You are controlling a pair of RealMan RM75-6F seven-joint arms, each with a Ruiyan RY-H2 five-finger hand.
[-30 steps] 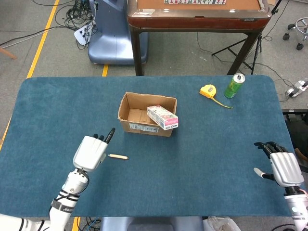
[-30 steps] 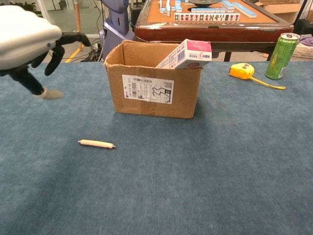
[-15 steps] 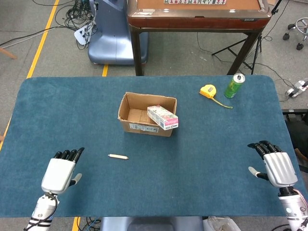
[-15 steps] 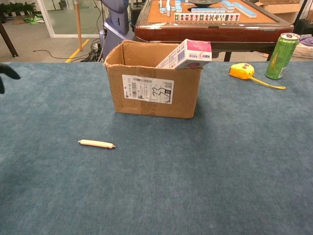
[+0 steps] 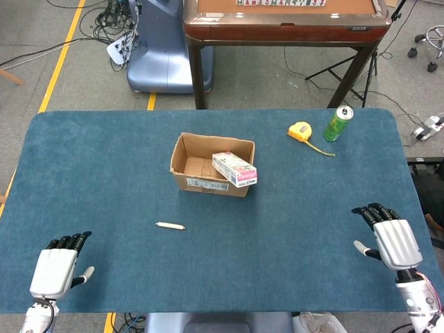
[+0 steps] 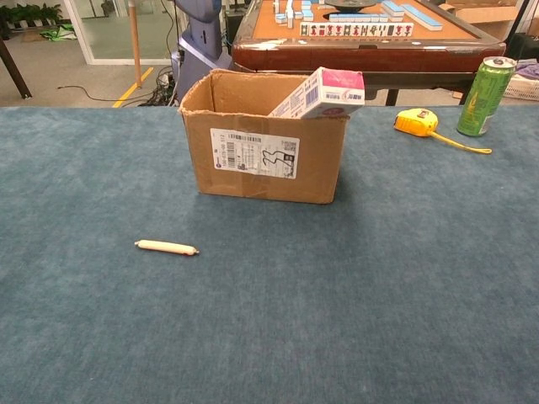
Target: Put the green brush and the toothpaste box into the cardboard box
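While nothing is held, the left hand [image 5: 54, 267] hovers over the near left corner of the table [image 5: 83, 159], back upward, dark fingers extended and apart, pointing to the far side, thumb out to the right; only the head view shows it. Right of that hand and further off, a small pale stick [image 5: 170, 225] lies flat on the cloth, well apart from the hand; near the table's middle stands the carton [image 5: 198, 182], open at the top, well apart from both hands. At the carton's right end the toothpaste box [image 5: 234, 168] rests tilted, propped on the rim with one end jutting above the right wall; the chest view shows it [image 6: 324, 91] sticking out over the edge. No view lets me make out the green brush. Far right on the table sit a yellow tape measure [image 5: 300, 130] and, just beside it, a green can [image 5: 338, 123]; at the near right edge the right hand [image 5: 390, 236] hovers back upward, fingers spread, empty, thumb to the left.
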